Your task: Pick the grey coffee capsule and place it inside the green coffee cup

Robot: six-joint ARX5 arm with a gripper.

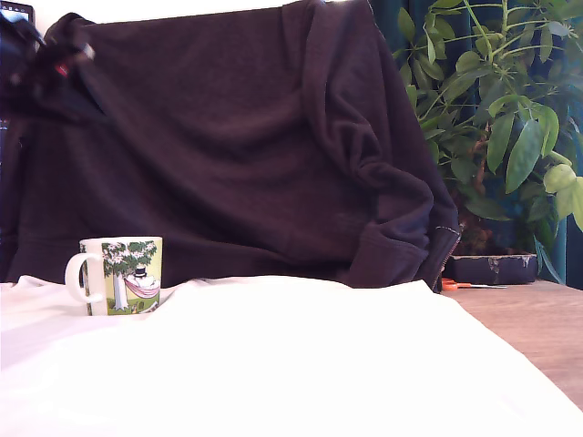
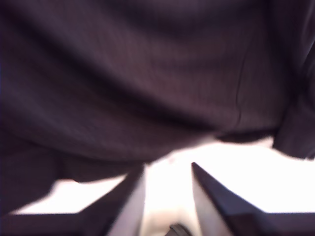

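The green coffee cup (image 1: 123, 275) stands upright on the white cloth (image 1: 273, 364) at the exterior view's left (handle leftward), before a dark garment (image 1: 237, 146); in the wrist view the gripper (image 2: 168, 167) is spread apart, holding nothing; no grey capsule is visible.

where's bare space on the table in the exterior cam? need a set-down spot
The white cloth is bare from the green coffee cup across to the wooden tabletop at the exterior view's right, also bare. It is crowded only at the back: dark fabric and the plant. No capsule is in view.
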